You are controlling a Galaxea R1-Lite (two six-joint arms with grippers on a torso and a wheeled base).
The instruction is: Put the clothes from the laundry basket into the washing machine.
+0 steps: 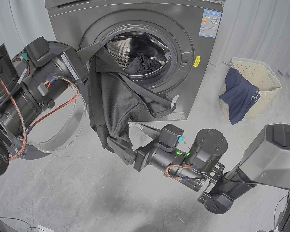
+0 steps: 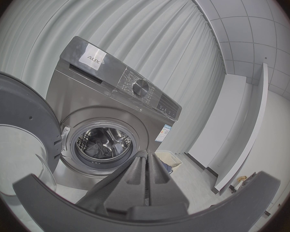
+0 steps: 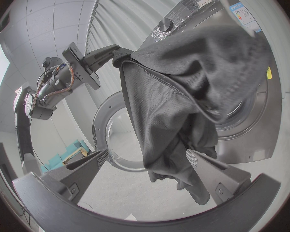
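A black garment (image 1: 112,97) hangs in front of the grey washing machine (image 1: 190,29). My left gripper (image 1: 95,47) is shut on its top edge, left of the opening; the left wrist view shows the fingers (image 2: 137,178) pressed together with cloth (image 2: 96,194) pinched. My right gripper (image 1: 122,133) stands open below, its fingers either side of the garment's (image 3: 170,107) hanging lower end. Dark clothes (image 1: 141,63) lie inside the drum. The cream laundry basket (image 1: 264,78) stands right of the machine with a navy garment (image 1: 240,94) over its side.
The machine's round door (image 1: 54,136) is swung open to the left, close beside my left arm. Grey curtains hang behind the machine. Bare grey floor (image 1: 87,190) stretches in front.
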